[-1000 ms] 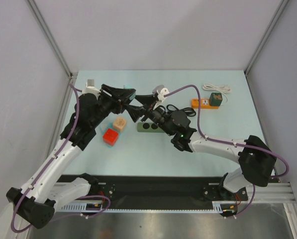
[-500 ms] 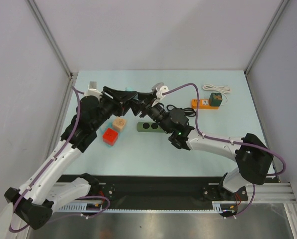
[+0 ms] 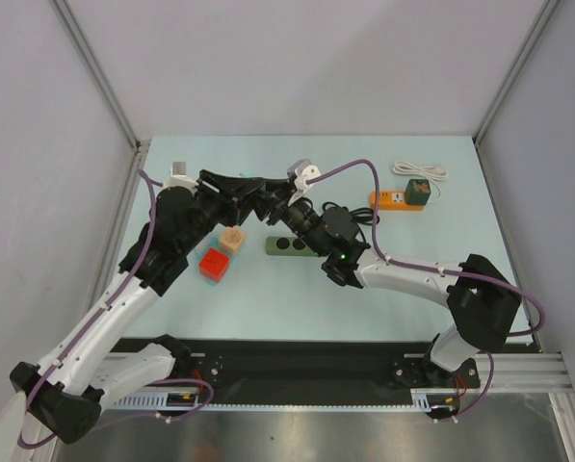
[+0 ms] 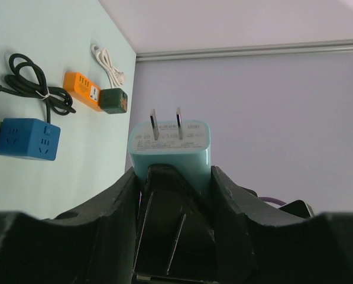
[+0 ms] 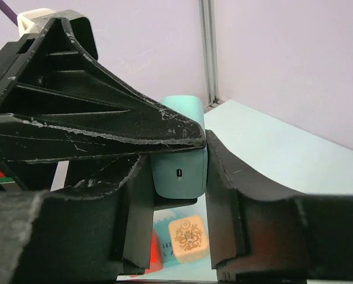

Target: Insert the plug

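A: Plug, where?
B: Teal plug [image 4: 170,148] is clamped in the left gripper [image 4: 171,177], held up off the bench [image 3: 268,289]. Its long axis runs along the fingers, and the two prongs stick up from the face turned towards the wrist camera.
A: Right side?
B: The right gripper [image 5: 173,160] has its jaws closed on the same plug from the opposite side. Contact, yes. Probably a handover.
A: Socket?
B: The dark power strip [image 3: 289,246] lies below both grippers, back under the right wrist. Farther beyond the left tips is the orange adapter [image 3: 393,199].
A: Versus a second ago?
B: Then there was a gap between the grippers. Now the right one has closed in around the plug.
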Motion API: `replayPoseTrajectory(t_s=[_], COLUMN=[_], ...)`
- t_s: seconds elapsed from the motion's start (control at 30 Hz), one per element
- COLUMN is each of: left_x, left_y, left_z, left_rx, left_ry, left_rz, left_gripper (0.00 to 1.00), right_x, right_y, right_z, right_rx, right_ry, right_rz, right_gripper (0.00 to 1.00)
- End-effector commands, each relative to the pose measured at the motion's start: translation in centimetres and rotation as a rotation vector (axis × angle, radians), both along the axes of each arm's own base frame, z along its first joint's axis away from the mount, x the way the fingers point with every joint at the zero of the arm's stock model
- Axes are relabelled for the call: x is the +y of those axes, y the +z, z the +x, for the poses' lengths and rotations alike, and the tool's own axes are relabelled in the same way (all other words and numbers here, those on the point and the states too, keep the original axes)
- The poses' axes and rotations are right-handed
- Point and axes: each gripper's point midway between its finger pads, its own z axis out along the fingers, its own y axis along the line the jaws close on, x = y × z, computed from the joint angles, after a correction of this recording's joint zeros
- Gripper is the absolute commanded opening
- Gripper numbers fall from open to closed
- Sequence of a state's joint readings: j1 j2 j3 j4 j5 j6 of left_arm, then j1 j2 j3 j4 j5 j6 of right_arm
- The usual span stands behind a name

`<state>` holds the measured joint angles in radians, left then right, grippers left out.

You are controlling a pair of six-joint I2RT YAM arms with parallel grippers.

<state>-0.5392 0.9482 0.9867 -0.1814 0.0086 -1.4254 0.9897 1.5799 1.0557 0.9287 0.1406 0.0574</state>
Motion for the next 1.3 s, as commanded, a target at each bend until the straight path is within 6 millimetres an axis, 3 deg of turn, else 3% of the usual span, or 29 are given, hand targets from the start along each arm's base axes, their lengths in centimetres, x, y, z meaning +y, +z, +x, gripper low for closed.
replayPoseTrajectory(t_s=[0.0,0.03,0.1,0.13,0.17,0.2,0.3,0.47,0.53,0.6,0.63,0.67,0.73,0.77,0.83,0.87,0.9,0.97,1.0,1.03,1.07,1.1,1.17,1.2,1.27], left_x=[-0.5,-0.6,-0.7,-0.8,-0.9,-0.8,-0.8,-0.3,0.2,1.1,2.1,2.7,3.9,4.5,5.7,6.0,6.2,6.7,6.6,6.7,6.7,6.8,6.7,6.8,7.2], left_y=[0.4,0.4,0.4,0.4,0.5,0.6,0.9,0.0,-0.1,-0.4,0.1,0.6,1.3,2.3,2.2,3.0,2.2,1.9,0.2,-0.4,-1.6,-2.3,-4.6,-4.8,-6.3], left_z=[-0.8,-0.9,-1.0,-1.1,-1.1,-1.1,-1.3,-1.6,-1.7,-1.9,-1.8,-1.9,-1.9,-1.9,-1.5,-1.1,-0.8,0.0,0.6,0.9,1.1,1.3,1.5,1.6,1.6], left_rx=[-0.009,-0.008,-0.009,-0.009,-0.013,-0.027,-0.066,-0.091,-0.114,-0.128,-0.153,-0.189,-0.235,-0.277,-0.271,-0.300,-0.283,-0.299,-0.256,-0.244,-0.230,-0.220,-0.199,-0.206,-0.197], left_ry=[-0.030,-0.038,-0.047,-0.058,-0.062,-0.064,-0.077,-0.081,-0.071,-0.053,-0.009,0.003,0.045,0.062,0.091,0.090,0.075,0.058,0.031,0.020,-0.004,-0.009,-0.047,-0.046,-0.053], left_rz=[-0.024,-0.025,-0.023,-0.023,-0.020,-0.006,0.057,0.133,0.175,0.259,0.286,0.331,0.389,0.432,0.520,0.591,0.651,0.764,0.815,0.841,0.874,0.882,0.889,0.882,0.886], left_gripper=[0.00,0.00,0.01,0.10,0.24,0.53,1.00,1.00,1.00,1.00,1.00,1.00,1.00,1.00,1.00,1.00,1.00,1.00,1.00,1.00,1.00,1.00,1.00,1.00,1.00], right_x=[-0.1,-0.2,-0.5,-0.7,-0.8,-0.9,-1.4,-3.1,-5.5,-6.8,-8.5,-8.9,-11.1,-11.5,-12.3,-12.5,-12.6,-13.1,-13.5,-13.8,-14.2,-15.3,-15.7,-15.8,-16.3], right_y=[3.9,3.9,4.2,4.2,4.3,4.5,4.8,3.6,3.3,2.8,2.6,2.3,1.8,1.3,0.8,0.5,-1.5,-1.2,-4.2,-5.2,-4.6,-7.1,-7.7,-9.1,-9.9], right_z=[-0.8,-0.9,-1.0,-1.3,-1.5,-1.7,-1.5,-0.9,-0.1,-1.6,-0.6,-2.0,-2.4,-3.3,-3.5,-3.2,-2.7,-1.7,-1.7,-1.6,-0.6,-0.9,-0.2,-1.1,-0.9], right_rx=[-0.067,-0.069,-0.078,-0.084,-0.088,-0.088,-0.043,0.068,0.150,0.203,0.263,0.273,0.299,0.348,0.398,0.400,0.514,0.547,0.637,0.681,0.695,0.805,0.848,0.889,0.888], right_ry=[0.026,0.027,0.026,0.033,0.037,0.050,0.093,0.219,0.246,0.363,0.372,0.458,0.489,0.542,0.551,0.520,0.466,0.299,0.212,0.143,0.036,-0.026,-0.089,-0.104,-0.173], right_rz=[0.097,0.098,0.112,0.117,0.118,0.127,0.140,0.097,0.093,0.058,0.074,0.042,0.050,0.053,0.045,0.032,0.006,-0.006,-0.111,-0.155,-0.170,-0.240,-0.299,-0.373,-0.476], right_gripper=[0.17,0.08,0.00,0.00,0.00,0.00,0.00,0.00,0.00,0.00,0.00,0.00,0.00,0.00,0.00,0.00,0.00,0.00,0.00,0.00,0.00,0.00,0.00,0.00,0.00])
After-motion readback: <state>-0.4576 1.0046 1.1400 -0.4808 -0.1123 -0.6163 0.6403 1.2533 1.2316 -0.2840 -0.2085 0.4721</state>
